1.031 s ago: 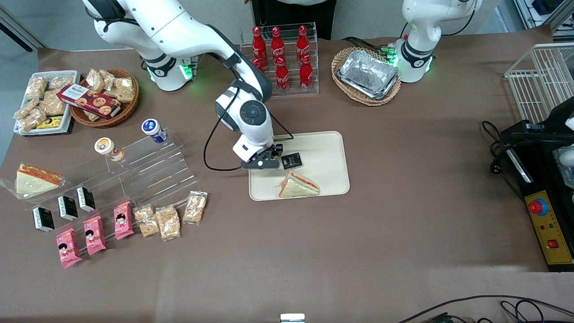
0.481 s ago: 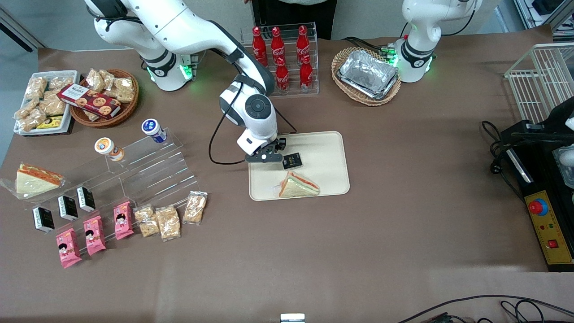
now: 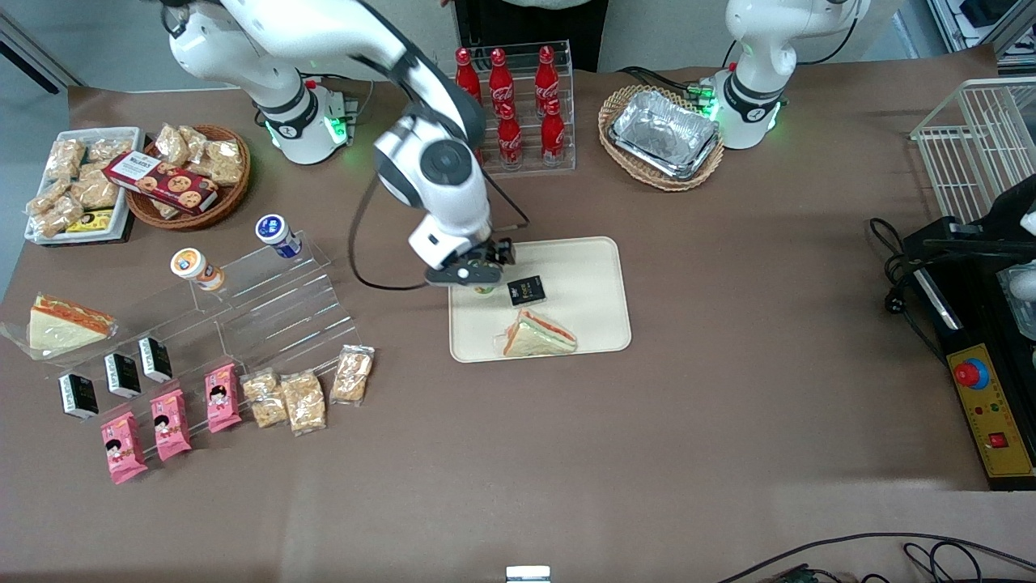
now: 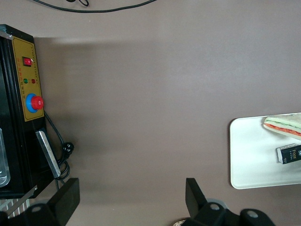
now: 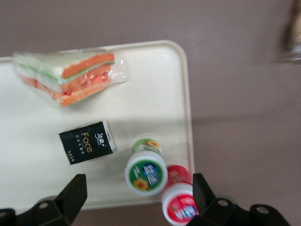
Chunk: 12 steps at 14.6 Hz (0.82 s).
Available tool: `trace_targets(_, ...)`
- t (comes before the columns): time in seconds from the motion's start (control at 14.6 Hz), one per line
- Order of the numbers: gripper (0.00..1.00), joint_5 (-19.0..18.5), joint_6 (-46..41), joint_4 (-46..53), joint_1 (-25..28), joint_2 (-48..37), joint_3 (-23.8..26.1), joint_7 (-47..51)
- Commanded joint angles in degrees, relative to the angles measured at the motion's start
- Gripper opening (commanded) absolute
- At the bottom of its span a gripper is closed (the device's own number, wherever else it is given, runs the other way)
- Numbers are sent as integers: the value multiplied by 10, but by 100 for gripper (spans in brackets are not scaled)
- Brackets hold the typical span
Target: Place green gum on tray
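My gripper point(image 3: 477, 275) hangs open above the tray point(image 5: 155, 84), over the tray's edge toward my own end of the table. On the tray directly beneath it stands the green gum point(image 5: 146, 172), upright, just beside a red gum bottle point(image 5: 179, 202). A small dark box point(image 5: 87, 141) lies on the tray beside the green gum. A wrapped sandwich point(image 5: 66, 76) lies on the tray nearer the front camera than the box.

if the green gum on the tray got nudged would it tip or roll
Probably tips easily: the green gum stands upright, tall and narrow, on the smooth tray. Once down, its round body would likely roll. The open tool hovers above it.
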Motion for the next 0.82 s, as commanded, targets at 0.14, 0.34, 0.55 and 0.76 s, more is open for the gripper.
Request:
trace_targets(0.14,100,19,-245,77,-89,-126,0,-119)
trace_targets(0.34,100,24,-308,76,-188,-188,-2,-242)
trace_targets(0.55,100,23,-341,77,-238,-229,-38,-301)
trace_targets(0.76,100,25,-357,77,-240,-252,-101,-376)
